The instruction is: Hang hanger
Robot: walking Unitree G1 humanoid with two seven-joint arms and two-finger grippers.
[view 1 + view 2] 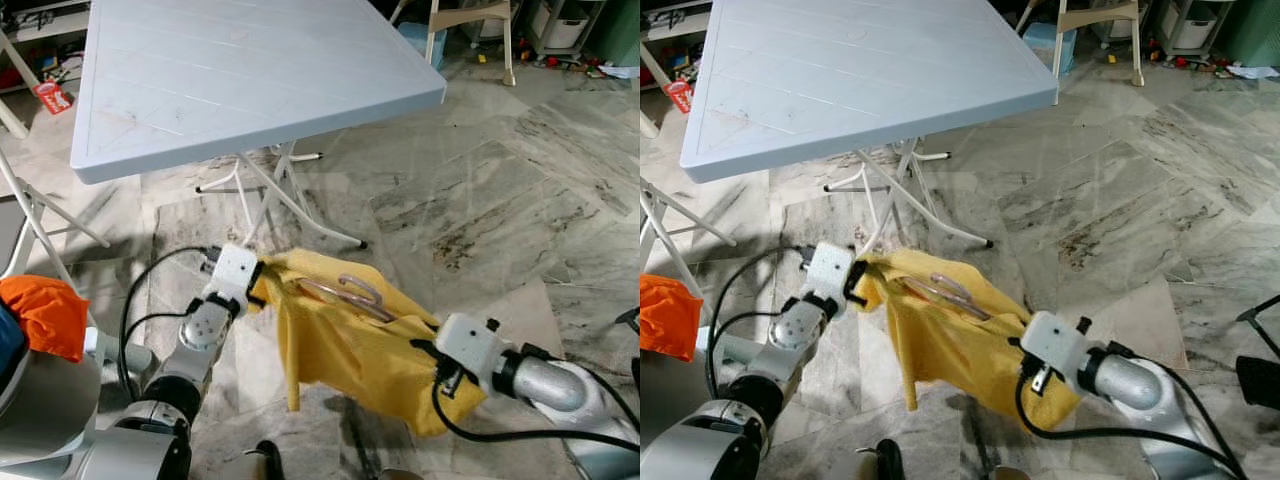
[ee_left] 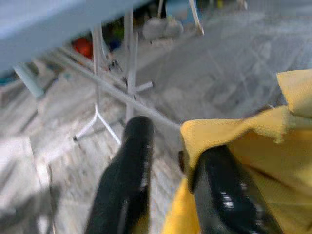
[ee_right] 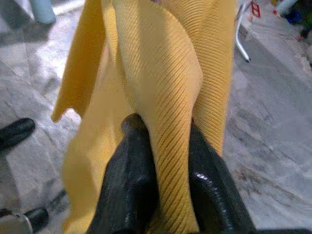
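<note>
Left tool (image 1: 258, 285) is open; right tool (image 3: 163, 161) pinches yellow garment (image 1: 345, 345) carrying hanger (image 1: 350, 295).

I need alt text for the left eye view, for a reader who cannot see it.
The left gripper is open and the right gripper holds a yellow garment above a marble floor, with a hanger lying on it. A pale blue folding table stands behind; an orange cloth shows at the left.

Home utility or storage room: grey marble-pattern tile floor (image 1: 520, 200), white plastic folding bench (image 1: 240, 70), wooden stool (image 1: 470, 25), storage bins (image 1: 560, 25), scattered clutter along back wall.
</note>
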